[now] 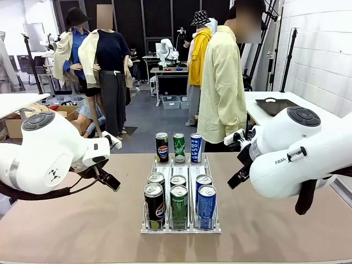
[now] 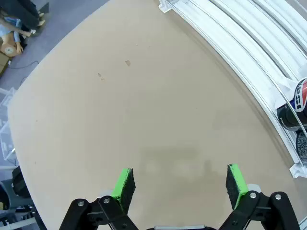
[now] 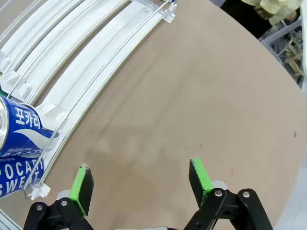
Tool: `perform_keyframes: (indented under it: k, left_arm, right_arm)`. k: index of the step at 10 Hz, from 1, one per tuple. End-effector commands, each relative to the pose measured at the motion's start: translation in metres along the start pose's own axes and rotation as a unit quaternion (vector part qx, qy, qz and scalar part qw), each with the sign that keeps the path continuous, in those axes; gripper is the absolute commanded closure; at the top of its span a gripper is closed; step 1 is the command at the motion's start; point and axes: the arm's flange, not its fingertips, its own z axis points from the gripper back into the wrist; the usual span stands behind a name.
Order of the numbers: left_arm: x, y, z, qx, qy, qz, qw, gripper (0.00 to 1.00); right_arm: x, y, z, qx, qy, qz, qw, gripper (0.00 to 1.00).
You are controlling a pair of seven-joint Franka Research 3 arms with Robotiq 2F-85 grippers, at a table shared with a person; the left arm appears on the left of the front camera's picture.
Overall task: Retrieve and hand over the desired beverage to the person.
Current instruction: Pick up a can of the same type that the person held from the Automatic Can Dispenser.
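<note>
**Left tool** (image 2: 180, 184): the jaws stood fully apart and the green pads (image 2: 125, 186) held nothing. It hung over bare desk (image 2: 120, 105) just beside the left side of the rack. A black Pepsi can (image 2: 293, 108) sat at the edge of its view, well off the jaw line.

**Right tool** (image 3: 140, 181): it was likewise open and empty, over bare desk beside the rack's right lane. A blue Pocari Sweat can (image 3: 17, 136) lay off to one side of it.

**Rack** (image 1: 181, 230): it was a clear three-lane tray in the middle of the desk, between the two arms.
- Black cans filled the left lane, green cans (image 1: 179, 204) the middle and blue cans the right.
- Each lane carried two cans close together at the near end and one at the far end.

**Person** (image 1: 223, 82): the person stood at the far side of the desk in a pale-yellow shirt. No pointing hand was observed, so the wanted beverage could not be established.

**Assessment:** the step in hand was judged to be choice and approach, with nothing yet retrieved.

**Recommendations:**
- Confirm the choice before committing either arm.
- Use the arm nearest the chosen lane.
- Bring the tool square over the can so the pads meet opposite sides of its wall, below the rim.
- Neighbouring cans stood near, so a skewed descent risked nudging them.
- Lift straight up until the can clears the rack wall.
- Carry the can upright across to the person, and release it only once it is taken.
</note>
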Motion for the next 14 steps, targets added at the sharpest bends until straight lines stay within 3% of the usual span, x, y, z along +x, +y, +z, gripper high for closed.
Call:
perform_keyframes:
  k: [1, 12, 14]
  left_arm:
    - [0.0000, 0.0000, 0.0001, 0.000, 0.000, 0.000, 1.000, 0.00]
    - [0.0003, -0.0011, 0.0000, 0.000, 0.000, -0.001, 1.000, 0.00]
    - [0.0092, 0.0029, 0.0081, -0.027, -0.008, 0.004, 1.000, 0.00]
  right_arm:
    - [0.0000, 0.0000, 0.0000, 0.000, 0.000, 0.000, 1.000, 0.00]
    - [0.0000, 0.0000, 0.0000, 0.000, 0.000, 0.000, 1.000, 0.00]
    - [0.0044, -0.0023, 0.0097, 0.021, 0.006, 0.003, 1.000, 0.00]
